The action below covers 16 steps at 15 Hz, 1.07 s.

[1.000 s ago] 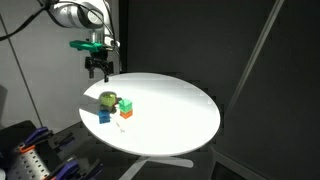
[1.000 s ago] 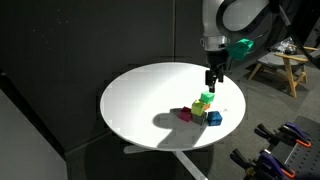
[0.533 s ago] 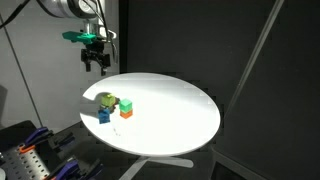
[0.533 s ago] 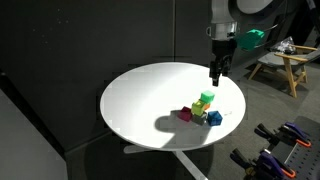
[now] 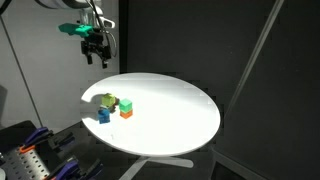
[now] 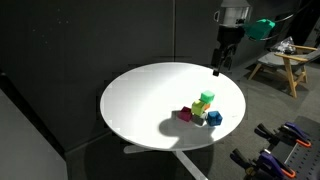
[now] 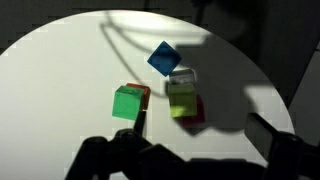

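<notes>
"Two fingers (image 7: 110, 155) at the bottom of my wrist view, spread as wide as they go, with nothing between them," I tell the spotter. "So the gripper (image 7: 190, 152) is empty."

"And the blocks?"

"Straight below the camera, bunched together on the white round table (image 7: 60, 80). Nearest me is the green cube (image 7: 128, 102), which sits on an orange block. Just beside it is a yellow-green block (image 7: 182, 97) next to a red one (image 7: 194, 114). Beyond those is the blue cube (image 7: 164, 58), turned corner-on to me. I see something small and pale next to it, but I can't tell what it is."

"How high are you?"

"Well clear. In both exterior views the gripper (image 5: 97, 60) hangs high above the table, roughly over the cluster. The green cube (image 5: 125, 103) and the blue cube (image 5: 104, 116) sit near the rim on the arm's side. The rest of the tabletop (image 6: 140, 100) is plain white."

"Which step are we at, then?"

"I'd call it hovering between picks: hand empty, nothing touched. If I go for a block, I first have to line the gripper (image 6: 216, 70) up with it and turn the wrist square to the faces. Then I come down slowly, because the blocks stand touching and a finger could knock a neighbour off its stack."

"What's behind?"

"Black curtain part of the way round, and a wooden armchair (image 6: 275, 65) to the side of it."
</notes>
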Motion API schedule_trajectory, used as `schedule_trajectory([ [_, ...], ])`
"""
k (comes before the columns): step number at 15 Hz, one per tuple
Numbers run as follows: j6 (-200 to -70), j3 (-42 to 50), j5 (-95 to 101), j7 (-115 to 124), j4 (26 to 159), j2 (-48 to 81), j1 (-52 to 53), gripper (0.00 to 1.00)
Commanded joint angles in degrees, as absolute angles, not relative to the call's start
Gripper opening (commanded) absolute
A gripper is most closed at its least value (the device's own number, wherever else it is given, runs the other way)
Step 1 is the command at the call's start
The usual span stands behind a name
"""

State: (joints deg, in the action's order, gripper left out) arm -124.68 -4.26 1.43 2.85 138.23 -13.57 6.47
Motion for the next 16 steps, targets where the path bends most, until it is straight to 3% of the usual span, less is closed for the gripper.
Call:
schedule_trajectory([
  [1, -124.86, -4.53, 1.0, 5.4, 139.53, -16.21, 5.15, 1.0],
  [16, -123.3, -4.58, 1.33, 5.49, 138.4, -14.81, 4.43, 1.0],
])
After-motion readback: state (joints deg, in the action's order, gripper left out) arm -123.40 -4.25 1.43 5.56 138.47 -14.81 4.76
